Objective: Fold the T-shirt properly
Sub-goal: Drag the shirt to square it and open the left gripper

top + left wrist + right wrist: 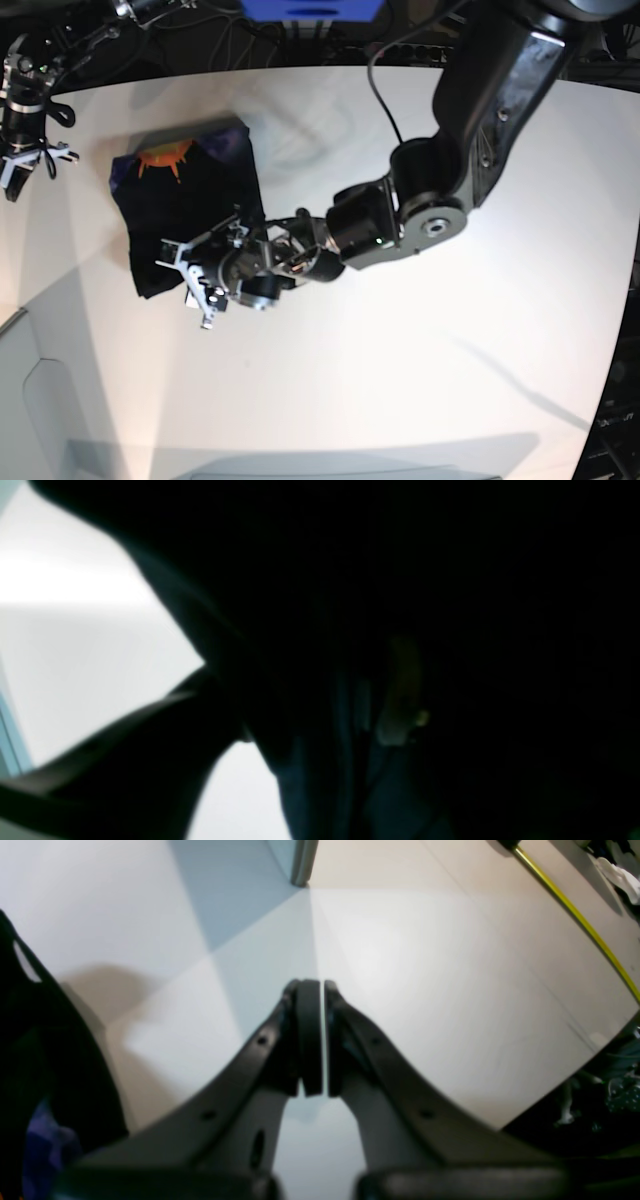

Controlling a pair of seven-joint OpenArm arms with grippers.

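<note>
I see the T-shirt (pixel 190 215) lying as a folded black cloth block on the white table (pixel 450 350). My left gripper (pixel 190 275) spreads over its near edge, holding nothing I can confirm; withdrawal may snag limp fabric. My right gripper (pixel 324 1040) is pressed together, empty.

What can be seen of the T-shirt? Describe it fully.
The T-shirt is black cloth, already folded into a compact, roughly rectangular bundle lying flat on the white table. An orange-and-purple print shows at its far edge. The left gripper is over its near edge with jaws spread; whether it touches the cloth cannot be told. The right gripper is shut, apart from it.
</note>
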